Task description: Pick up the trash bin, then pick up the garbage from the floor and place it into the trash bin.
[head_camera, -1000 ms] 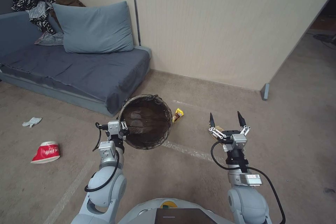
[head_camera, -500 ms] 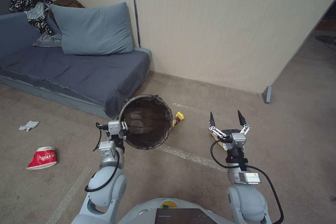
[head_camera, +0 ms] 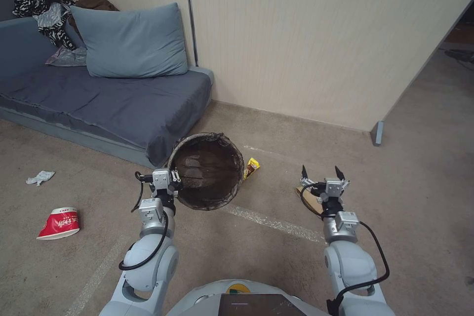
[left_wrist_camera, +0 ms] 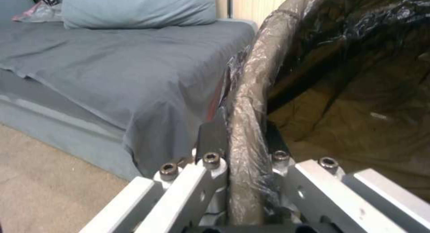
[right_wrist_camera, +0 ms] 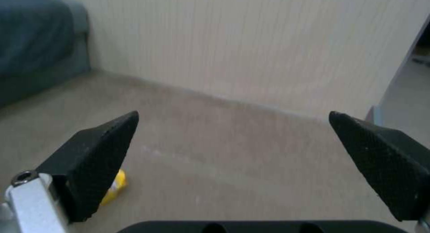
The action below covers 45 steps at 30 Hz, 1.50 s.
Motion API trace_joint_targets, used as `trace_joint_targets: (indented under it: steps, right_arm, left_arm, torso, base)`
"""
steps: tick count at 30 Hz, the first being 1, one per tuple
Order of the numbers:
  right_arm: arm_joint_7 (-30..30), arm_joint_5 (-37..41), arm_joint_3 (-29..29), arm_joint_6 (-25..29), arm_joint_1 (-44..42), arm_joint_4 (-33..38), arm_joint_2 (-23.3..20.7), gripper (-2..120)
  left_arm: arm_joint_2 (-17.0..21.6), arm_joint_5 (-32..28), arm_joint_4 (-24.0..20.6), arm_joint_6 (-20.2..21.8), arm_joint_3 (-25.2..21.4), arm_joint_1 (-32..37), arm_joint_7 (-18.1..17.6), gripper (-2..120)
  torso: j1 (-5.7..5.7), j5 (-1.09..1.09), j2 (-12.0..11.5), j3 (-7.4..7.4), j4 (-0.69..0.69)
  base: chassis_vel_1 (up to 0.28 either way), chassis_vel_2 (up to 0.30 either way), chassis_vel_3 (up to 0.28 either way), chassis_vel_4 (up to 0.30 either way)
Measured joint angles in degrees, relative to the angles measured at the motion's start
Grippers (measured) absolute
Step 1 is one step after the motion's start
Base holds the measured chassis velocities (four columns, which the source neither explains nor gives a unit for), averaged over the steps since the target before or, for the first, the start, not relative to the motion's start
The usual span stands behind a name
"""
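Up in the head view: left tool [head_camera: 174, 181] is clamped on the left rim of the trash bin [head_camera: 210, 170], holding it up off the floor [head_camera: 276, 252] with its mouth tipped toward the camera
Right tool, same view: right tool [head_camera: 321, 174] sits low over the carpet with fingers spread wide, a tan bit of litter [head_camera: 309, 197] right under it
Garbage around: yellow wrapper [head_camera: 251, 166] just past the bin, red-and-white cup [head_camera: 59, 222] on its side far left, white tissue [head_camera: 40, 177] beyond it
Background: grey sofa [head_camera: 108, 103] with a pillow [head_camera: 129, 42]
Left wrist view: fingers [left_wrist_camera: 213, 139] pinch the bag-wrapped rim of the bin [left_wrist_camera: 251, 92], dark liner inside
Right wrist view: both pads [right_wrist_camera: 98, 159] far apart, nothing between them, yellow wrapper [right_wrist_camera: 114, 189] peeking beside one pad
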Motion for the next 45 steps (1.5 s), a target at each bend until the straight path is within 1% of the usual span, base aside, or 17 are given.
trace_joint_targets:
  steps: [3,4,7,8,14,19,22,24,27,45]
  right_arm:
    - [-0.35,0.02,0.39,-3.03,1.24,-2.95,-1.62,100]
    - [-0.35,0.02,0.39,-3.03,1.24,-2.95,-1.62,100]
    - [-1.77,0.01,1.09,-5.41,2.52,-6.15,-3.72,100]
    - [-1.77,0.01,1.09,-5.41,2.52,-6.15,-3.72,100]
    - [-4.63,-0.4,1.59,-6.9,4.78,-11.66,-7.57,100]
    - [-5.6,-0.5,1.62,-6.95,6.06,-15.0,-9.14,100]
    - [-6.29,-0.49,1.3,-6.45,7.23,-18.46,-10.36,100]
    - [-6.37,-0.5,1.22,-6.32,7.39,-18.98,-10.45,100]
    - [-5.9,-0.86,0.52,-6.07,8.57,-22.42,-10.76,100]
    - [-6.55,-3.17,-0.33,-3.46,14.12,-34.78,-11.85,100]
  left_arm:
    - [0.17,-0.02,0.25,0.06,0.01,-0.11,-0.03,4]
    - [0.17,-0.02,0.25,0.06,0.01,-0.11,-0.03,4]
    - [0.34,-0.08,0.34,0.09,0.11,-0.19,-0.05,4]
    - [0.34,-0.08,0.34,0.09,0.11,-0.19,-0.05,4]
    - [0.62,-0.29,0.43,0.2,0.31,-0.41,-0.11,4]
    - [0.68,-0.32,0.45,0.24,0.39,-0.41,-0.14,4]
    - [0.73,-0.32,0.45,0.26,0.42,-0.33,-0.14,4]
    - [0.73,-0.33,0.44,0.28,0.43,-0.32,-0.14,4]
    - [0.73,-0.37,0.36,0.31,0.43,-0.29,-0.21,4]
    - [0.47,-0.42,0.37,0.3,0.55,-0.21,-0.46,4]
  torso:
    - [0.0,0.01,0.0,0.0,-0.01]
    - [0.0,0.01,0.0,0.0,-0.01]
    - [0.0,0.0,0.0,0.0,-0.01]
    - [0.0,0.0,0.0,0.0,-0.01]
    - [0.0,0.01,0.0,0.0,-0.01]
    - [0.0,0.0,0.0,0.0,0.0]
    - [0.0,0.0,0.0,0.0,-0.01]
    - [0.0,0.0,0.0,0.0,-0.01]
    - [0.0,0.0,0.0,0.0,0.0]
    - [0.0,-0.01,0.0,0.0,-0.01]
  base:
    - [0.0,0.0,0.0,0.0]
    - [0.0,0.0,0.0,0.0]
    - [0.0,0.0,0.0,0.0]
    - [0.0,0.0,0.0,0.0]
    - [0.0,0.0,0.0,0.0]
    - [0.0,0.0,0.0,0.0]
    - [0.0,0.0,0.0,0.0]
    - [0.0,0.0,0.0,0.0]
    - [0.0,0.0,0.0,0.0]
    - [0.0,0.0,0.0,0.0]
